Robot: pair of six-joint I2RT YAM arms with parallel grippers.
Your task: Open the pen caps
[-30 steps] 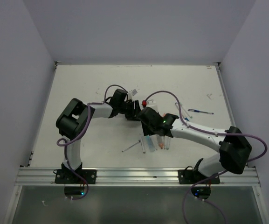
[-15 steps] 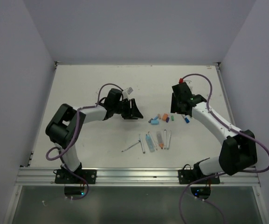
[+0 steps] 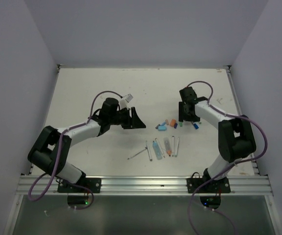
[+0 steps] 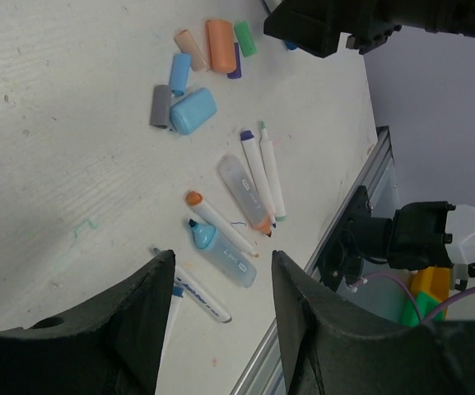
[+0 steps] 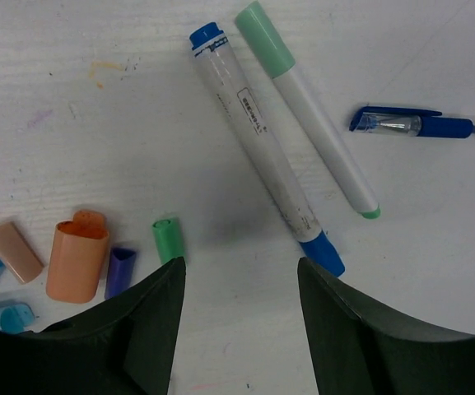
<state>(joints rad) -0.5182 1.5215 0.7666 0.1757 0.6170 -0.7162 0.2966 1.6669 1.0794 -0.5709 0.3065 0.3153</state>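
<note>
Pen caps [image 3: 167, 123], short plastic cylinders in orange, light blue, green and purple, lie loose in a cluster on the white table [image 3: 82, 98]. In the top view the cluster sits between the left gripper [image 3: 136, 120] and the right gripper [image 3: 187, 116].

The left wrist view adds a row of uncapped white pens [image 4: 249, 193] near the caps. The right wrist view does not show this row. It shows two white markers [image 5: 262, 148] and a blue clip pen [image 5: 410, 123] instead.

Both grippers have their jaws spread apart and hold nothing.
</note>
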